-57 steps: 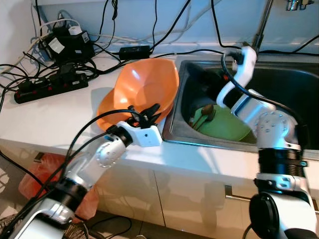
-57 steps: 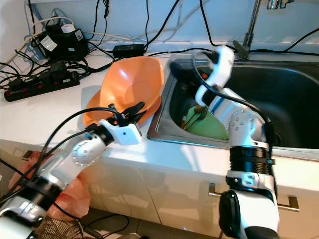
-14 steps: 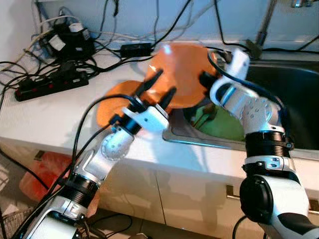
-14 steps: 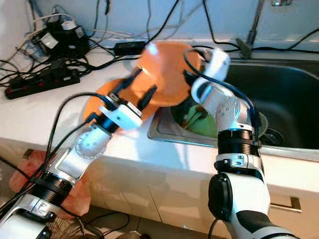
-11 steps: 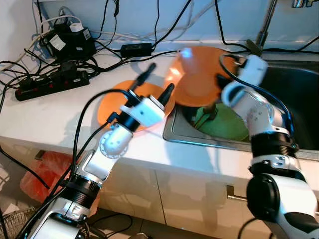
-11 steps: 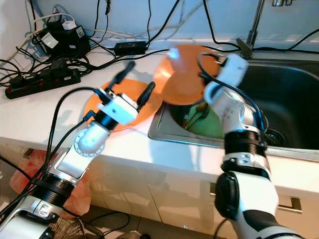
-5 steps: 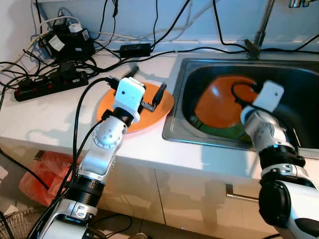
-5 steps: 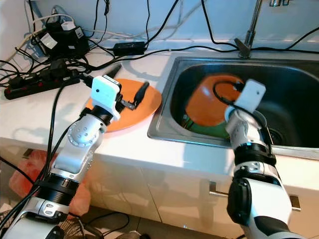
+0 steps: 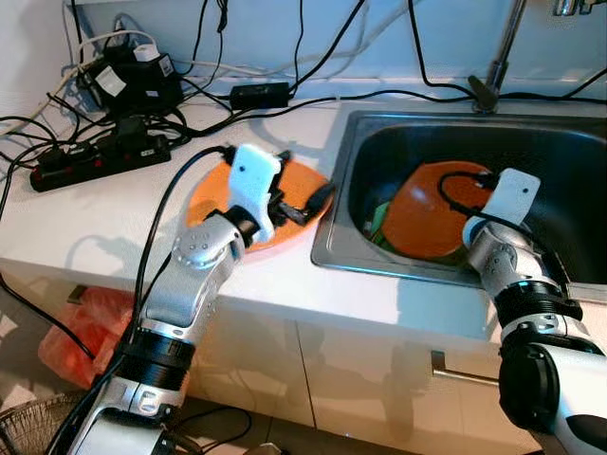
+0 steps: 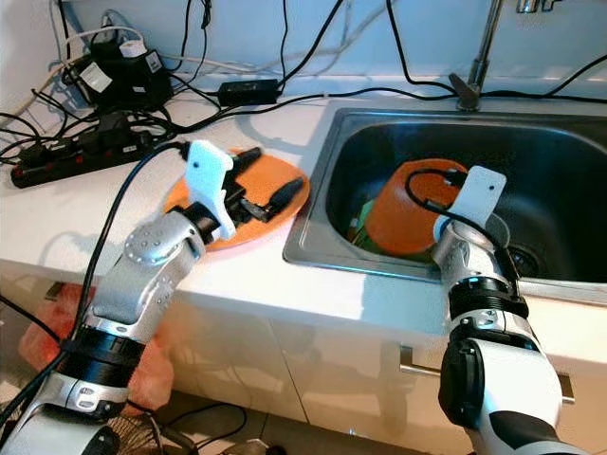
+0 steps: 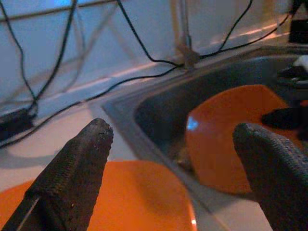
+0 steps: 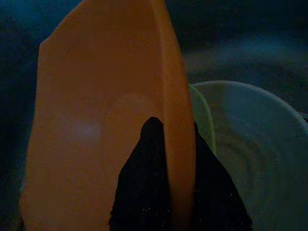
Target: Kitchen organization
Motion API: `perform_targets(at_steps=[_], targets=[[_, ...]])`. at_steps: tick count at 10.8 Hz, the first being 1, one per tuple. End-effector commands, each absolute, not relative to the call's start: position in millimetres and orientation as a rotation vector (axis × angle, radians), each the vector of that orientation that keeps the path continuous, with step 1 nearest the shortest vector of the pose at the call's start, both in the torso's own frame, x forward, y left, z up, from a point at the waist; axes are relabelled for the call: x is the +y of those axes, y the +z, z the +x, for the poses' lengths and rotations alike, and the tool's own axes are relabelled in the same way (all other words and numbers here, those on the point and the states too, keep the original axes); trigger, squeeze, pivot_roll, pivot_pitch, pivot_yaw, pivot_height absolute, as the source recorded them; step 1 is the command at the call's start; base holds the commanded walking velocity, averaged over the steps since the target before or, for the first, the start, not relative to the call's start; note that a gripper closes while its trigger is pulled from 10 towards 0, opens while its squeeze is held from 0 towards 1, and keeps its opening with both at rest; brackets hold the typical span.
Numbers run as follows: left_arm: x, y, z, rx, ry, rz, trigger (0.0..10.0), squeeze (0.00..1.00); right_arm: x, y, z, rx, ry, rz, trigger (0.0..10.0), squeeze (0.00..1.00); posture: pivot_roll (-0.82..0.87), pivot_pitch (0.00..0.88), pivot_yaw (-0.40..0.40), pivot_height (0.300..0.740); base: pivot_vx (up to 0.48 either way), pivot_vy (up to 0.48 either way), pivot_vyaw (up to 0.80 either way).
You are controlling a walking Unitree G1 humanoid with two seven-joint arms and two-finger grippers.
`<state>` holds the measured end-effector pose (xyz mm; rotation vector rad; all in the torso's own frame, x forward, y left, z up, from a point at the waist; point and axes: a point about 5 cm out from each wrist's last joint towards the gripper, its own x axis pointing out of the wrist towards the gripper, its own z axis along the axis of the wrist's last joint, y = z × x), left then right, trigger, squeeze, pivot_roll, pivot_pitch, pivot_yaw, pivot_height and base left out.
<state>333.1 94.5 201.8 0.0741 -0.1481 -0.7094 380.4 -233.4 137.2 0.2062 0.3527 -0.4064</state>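
An orange bowl [image 9: 432, 223] stands tilted on its side in the steel sink [image 9: 379, 270], leaning over a green plate [image 10: 358, 227]. My right gripper [image 12: 173, 124] is shut on the bowl's rim, one black finger on each side of it. A flat orange plate [image 9: 218, 194] lies on the white counter beside the sink. My left gripper [image 10: 268, 173] hovers just above that plate, open, its fingers [image 11: 77, 168] wide apart and pointing toward the sink.
A pale dish [image 12: 250, 144] lies beside the bowl in the sink. Power strips and tangled cables [image 9: 95, 156] crowd the counter's back left, with a black adapter [image 9: 261, 93] behind the plate. The faucet [image 9: 498, 57] rises at the sink's back.
My right gripper carried the orange bowl off the counter plate and down into the sink, where it now leans lower. My left gripper has risen a little and turned toward the sink.
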Motion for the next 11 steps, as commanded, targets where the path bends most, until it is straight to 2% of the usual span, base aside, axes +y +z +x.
perform_targets(at_steps=[1,2,3,4,5,6,7,8,11], targets=[[93.6,206.9,331.7,-0.129,-0.734,0.049,10.0,1.0,-231.8,152.1,387.1,0.296,-0.398,0.203,0.0,0.0,0.09,0.028,0.121,0.74,0.0,0.0,0.0],[90.8,205.0,327.1,-0.064,-0.808,0.063,10.0,1.0,-232.9,153.1,388.0,0.292,-0.382,0.193,1.5,0.0,0.09,0.027,0.124,0.74,0.0,0.0,0.0],[88.0,197.3,320.1,0.014,-0.908,0.159,10.0,1.0,-233.0,153.8,388.8,0.292,-0.364,0.179,2.8,0.0,0.09,0.026,0.125,0.74,0.0,0.0,0.0],[88.7,195.1,319.2,0.048,-0.911,0.147,10.0,1.0,-233.1,153.6,388.8,0.296,-0.361,0.17,4.7,0.0,0.09,0.025,0.125,0.74,0.0,0.0,0.0],[91.1,195.3,319.6,0.074,-0.905,0.144,10.0,1.0,-231.3,151.5,388.8,0.302,-0.348,0.164,8.0,0.0,0.09,0.023,0.125,0.74,0.0,0.0,0.0],[94.8,195.9,322.4,0.082,-0.873,0.146,10.0,1.0,-229.4,148.7,388.5,0.31,-0.339,0.158,10.0,0.0,0.09,0.023,0.126,0.74,0.0,0.0,0.0],[96.2,196.0,322.8,0.101,-0.874,0.147,10.0,1.0,-229.0,146.7,388.2,0.317,-0.331,0.159,10.0,0.0,0.09,0.022,0.124,0.74,0.0,0.0,0.0],[97.6,195.8,323.6,0.112,-0.868,0.152,10.0,1.0,-229.6,146.4,388.2,0.317,-0.328,0.161,10.0,1.0,0.09,0.02,0.122,0.74,0.0,0.0,0.0],[103.8,200.6,330.1,0.092,-0.796,0.137,10.0,1.0,-228.9,148.2,389.3,0.312,-0.315,0.167,10.0,1.0,0.09,0.021,0.122,0.74,0.0,0.0,0.0]])
